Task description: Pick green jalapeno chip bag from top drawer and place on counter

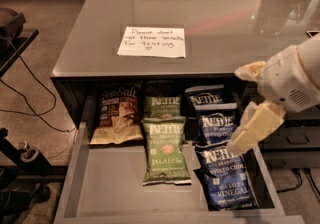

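Note:
The green jalapeno chip bag (165, 151) lies flat in the middle of the open top drawer (110, 184), label up. A second green Kettle bag (162, 103) lies just behind it, partly under the counter edge. The counter (210, 13) is above the drawer and bears the white paper note (152, 42). My gripper (236, 111) comes in from the right on a white arm, above the drawer's right side over the blue bags. Its cream fingers (256, 128) are spread apart and hold nothing. It is to the right of the jalapeno bag and not touching it.
A tan-brown Sea Salt bag (117, 115) lies at the drawer's left. Three dark blue Kettle bags (224, 178) fill the right column. The drawer's front left floor is bare. Cables and a dark stand (20, 153) are on the floor at the left.

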Robot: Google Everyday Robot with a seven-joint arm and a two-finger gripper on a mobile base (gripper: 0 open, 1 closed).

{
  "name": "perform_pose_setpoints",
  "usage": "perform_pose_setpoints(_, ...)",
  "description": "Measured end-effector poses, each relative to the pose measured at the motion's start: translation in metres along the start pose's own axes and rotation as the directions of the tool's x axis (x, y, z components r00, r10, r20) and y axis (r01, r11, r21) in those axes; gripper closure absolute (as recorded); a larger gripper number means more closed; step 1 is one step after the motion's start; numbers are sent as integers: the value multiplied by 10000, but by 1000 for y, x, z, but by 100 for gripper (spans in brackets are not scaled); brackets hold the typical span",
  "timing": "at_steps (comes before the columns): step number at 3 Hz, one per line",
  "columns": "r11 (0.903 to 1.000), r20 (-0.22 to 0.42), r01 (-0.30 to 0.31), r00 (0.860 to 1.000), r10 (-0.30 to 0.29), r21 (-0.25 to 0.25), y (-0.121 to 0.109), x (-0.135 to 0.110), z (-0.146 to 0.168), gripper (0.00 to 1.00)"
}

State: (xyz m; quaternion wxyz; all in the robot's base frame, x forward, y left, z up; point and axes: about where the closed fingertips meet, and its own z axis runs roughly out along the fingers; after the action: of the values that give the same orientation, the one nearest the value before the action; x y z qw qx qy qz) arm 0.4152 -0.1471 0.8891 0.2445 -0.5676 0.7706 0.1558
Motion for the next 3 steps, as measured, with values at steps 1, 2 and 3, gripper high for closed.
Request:
perform_pose_setpoints(1,9948,856,-200,9959,286,-999,23,-9,54,0)
perform_pose_setpoints(2,9797,1376,-246,9891,528,-1992,46,-19,112,0)
perform_pose_setpoints(3,9801,1362,-199,9895,476,-1975,46,-19,113,0)
